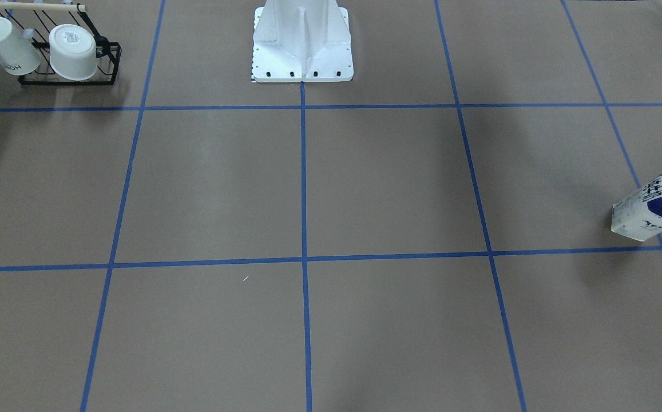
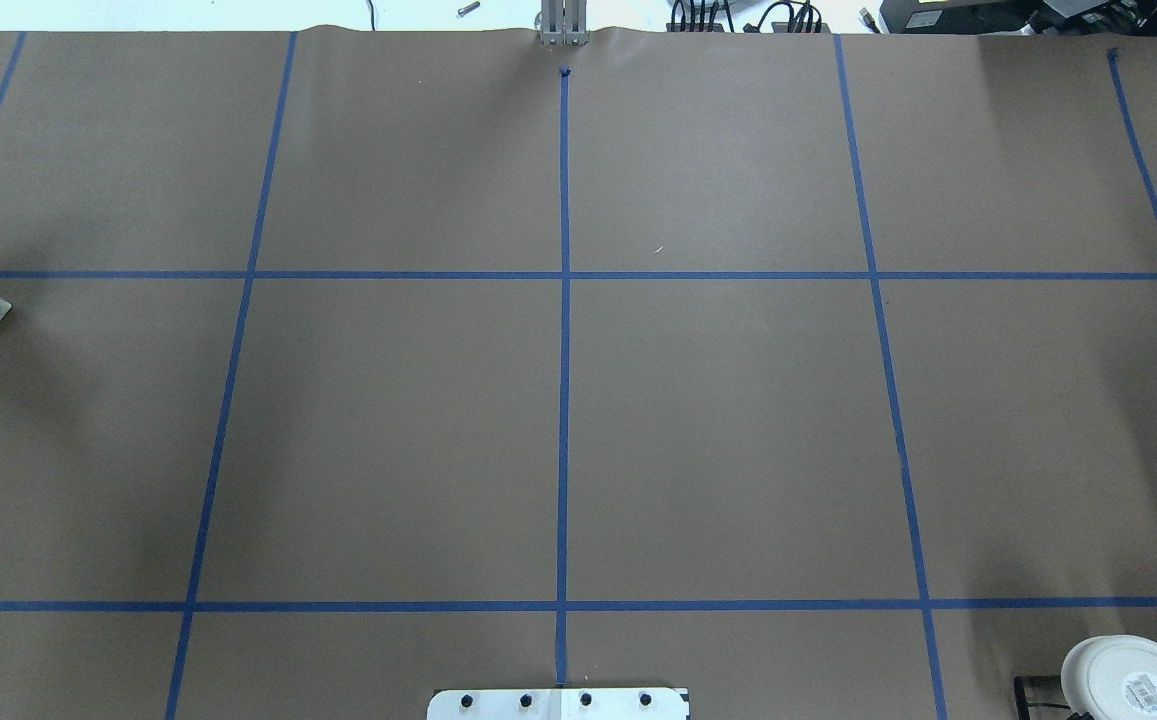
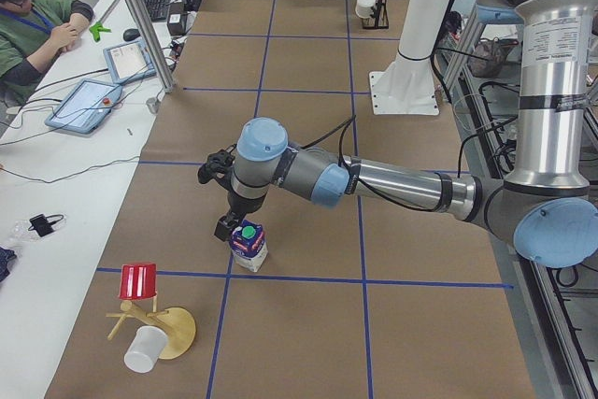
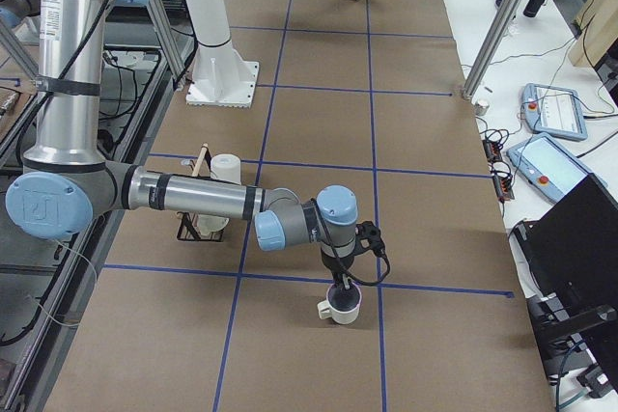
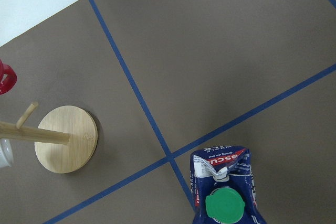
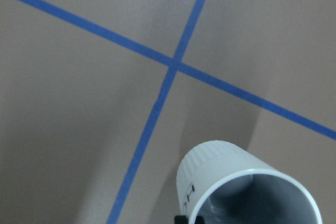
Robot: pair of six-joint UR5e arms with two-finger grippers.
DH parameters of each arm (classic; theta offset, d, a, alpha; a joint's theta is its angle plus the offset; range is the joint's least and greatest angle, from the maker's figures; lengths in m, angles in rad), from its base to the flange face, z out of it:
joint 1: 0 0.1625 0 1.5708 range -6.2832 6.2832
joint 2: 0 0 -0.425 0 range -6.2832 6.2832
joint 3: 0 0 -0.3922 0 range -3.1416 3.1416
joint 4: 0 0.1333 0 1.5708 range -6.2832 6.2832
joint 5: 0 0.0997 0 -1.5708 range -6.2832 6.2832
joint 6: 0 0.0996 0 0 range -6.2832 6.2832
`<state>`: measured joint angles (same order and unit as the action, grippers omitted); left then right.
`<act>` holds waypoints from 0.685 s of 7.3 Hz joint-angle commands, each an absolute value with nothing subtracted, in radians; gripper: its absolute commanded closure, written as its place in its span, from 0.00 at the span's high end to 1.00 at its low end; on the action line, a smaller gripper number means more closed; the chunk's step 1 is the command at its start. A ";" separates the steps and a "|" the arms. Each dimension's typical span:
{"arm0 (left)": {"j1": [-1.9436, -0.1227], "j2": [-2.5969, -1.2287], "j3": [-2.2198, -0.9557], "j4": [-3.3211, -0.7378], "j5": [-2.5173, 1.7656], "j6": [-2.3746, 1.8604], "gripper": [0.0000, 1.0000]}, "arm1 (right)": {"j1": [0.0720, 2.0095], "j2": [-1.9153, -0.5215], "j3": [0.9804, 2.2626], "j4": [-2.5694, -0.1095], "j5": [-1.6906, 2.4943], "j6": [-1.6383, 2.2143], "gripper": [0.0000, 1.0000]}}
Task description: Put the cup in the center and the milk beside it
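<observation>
The milk (image 1: 654, 203) stands upright near the table's end on my left side, and shows from above in the left wrist view (image 5: 223, 187). My left gripper (image 3: 230, 228) hangs just over the milk's green cap (image 3: 249, 231); it is open. The cup (image 4: 343, 311) is held upright off the table near its other end, and its dark inside shows in the right wrist view (image 6: 236, 187). My right gripper (image 4: 341, 287) is closed on the cup's rim. The center (image 2: 563, 440) holds nothing.
A black wire rack (image 1: 107, 57) with two white cups stands by the robot base (image 1: 302, 51) on my right side. A wooden mug tree (image 3: 173, 329) with a red cup (image 3: 138, 280) and a white cup stands close to the milk. An operator (image 3: 28, 35) sits at the side desk.
</observation>
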<state>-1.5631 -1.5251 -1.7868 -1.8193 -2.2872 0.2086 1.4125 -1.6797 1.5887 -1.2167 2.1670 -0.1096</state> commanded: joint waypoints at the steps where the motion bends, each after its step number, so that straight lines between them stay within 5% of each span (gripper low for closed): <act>1: -1.562 -1.523 -1.784 -1.819 -2.287 0.209 0.99 | 1.411 -1.565 1.663 -1.218 2.181 -0.089 0.00; 5: -1.562 -1.522 -1.781 -1.819 -2.287 0.207 0.99 | 1.233 -1.373 1.733 -1.220 2.332 0.324 0.00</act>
